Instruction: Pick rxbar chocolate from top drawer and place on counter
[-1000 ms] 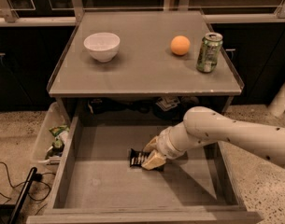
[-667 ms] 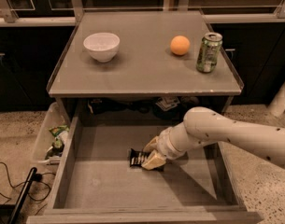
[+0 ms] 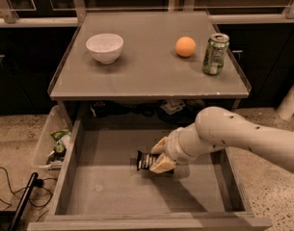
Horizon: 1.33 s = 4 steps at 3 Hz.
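Grey surface [image 3: 151,76] up top, carrying white bowl [image 3: 104,47], orange [image 3: 185,46] and green can [image 3: 214,53]; no bar on it yet. Below it, drawer [image 3: 117,191] pulled well out, floor mostly bare. White arm [image 3: 233,134] reaching in from the right, down to mid-drawer. Clear bin [image 3: 43,143] of clutter just left of the drawer, outside it. Gripper [image 3: 158,158] low over the drawer floor. Tan fingers [image 3: 164,165] either side of the bar [image 3: 144,160], narrow gap, seemingly clamped on its right end. Bar inside the drawer near centre, left end poking out free. Small shift from a second ago: a little higher, slightly to the side. Likely grasp settled, lift just begun. Next: up and clear of the surface's front edge.
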### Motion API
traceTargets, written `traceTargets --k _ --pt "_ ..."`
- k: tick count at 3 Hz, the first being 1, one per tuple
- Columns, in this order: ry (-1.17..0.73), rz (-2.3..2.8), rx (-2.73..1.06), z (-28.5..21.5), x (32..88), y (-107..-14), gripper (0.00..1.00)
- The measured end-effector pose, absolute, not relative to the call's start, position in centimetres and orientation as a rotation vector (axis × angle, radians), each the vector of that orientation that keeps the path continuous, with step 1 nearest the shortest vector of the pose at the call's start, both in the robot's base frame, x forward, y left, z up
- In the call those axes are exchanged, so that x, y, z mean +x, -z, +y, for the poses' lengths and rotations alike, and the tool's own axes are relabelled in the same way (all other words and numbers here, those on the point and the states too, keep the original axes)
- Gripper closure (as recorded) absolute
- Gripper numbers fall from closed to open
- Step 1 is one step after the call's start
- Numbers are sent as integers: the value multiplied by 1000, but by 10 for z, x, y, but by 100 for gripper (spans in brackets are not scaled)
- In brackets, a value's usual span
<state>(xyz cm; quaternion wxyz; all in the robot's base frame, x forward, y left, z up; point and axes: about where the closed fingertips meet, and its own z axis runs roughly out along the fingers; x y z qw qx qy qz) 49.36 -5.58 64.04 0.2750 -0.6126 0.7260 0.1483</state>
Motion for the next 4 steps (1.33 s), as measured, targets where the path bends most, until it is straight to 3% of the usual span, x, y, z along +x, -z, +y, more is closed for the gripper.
traceTargets --k 3,4 --pt "-186 1824 -1630 -100 528 -794 100" --pt "-174 1812 -1621 -100 533 -804 100"
